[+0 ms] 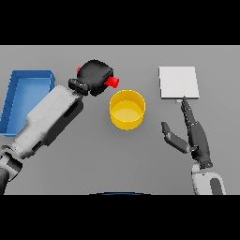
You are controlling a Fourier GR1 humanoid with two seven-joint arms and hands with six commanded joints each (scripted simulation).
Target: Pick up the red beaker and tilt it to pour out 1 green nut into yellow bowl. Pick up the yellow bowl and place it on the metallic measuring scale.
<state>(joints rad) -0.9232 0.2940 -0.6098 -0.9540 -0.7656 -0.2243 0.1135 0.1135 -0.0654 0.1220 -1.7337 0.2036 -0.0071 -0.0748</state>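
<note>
The grey table (70,173) carries three items. The largest is a blue tray (14,93) at the far left; the left forearm partly overlaps its near right corner. Next is the metallic measuring scale (178,82), a pale square plate at the upper right. The yellow bowl (127,109) stands upright between tray and scale, near the middle of the table, with open grey surface on its near side and to its right. No nut is visible in the bowl interior.

The left hand (96,75) is curled round the red beaker (111,82); only small red portions show, one at the hand's right edge and a sliver at its upper left. The beaker's long axis runs roughly left to right, so it lies tilted well over. Its exposed red end points toward the bowl and sits just beyond the bowl's far left rim, close to it but not clearly over the opening. Judgement: the pour step is in hand, and a short shift toward the bowl centre would place the mouth above the opening.

The right hand (190,133) rests with fingers straight and thumb spread, holding nothing. Its fingertips reach the near edge of the scale. It is the hand nearer to the scale, with a clear path between it and the bowl.
</note>
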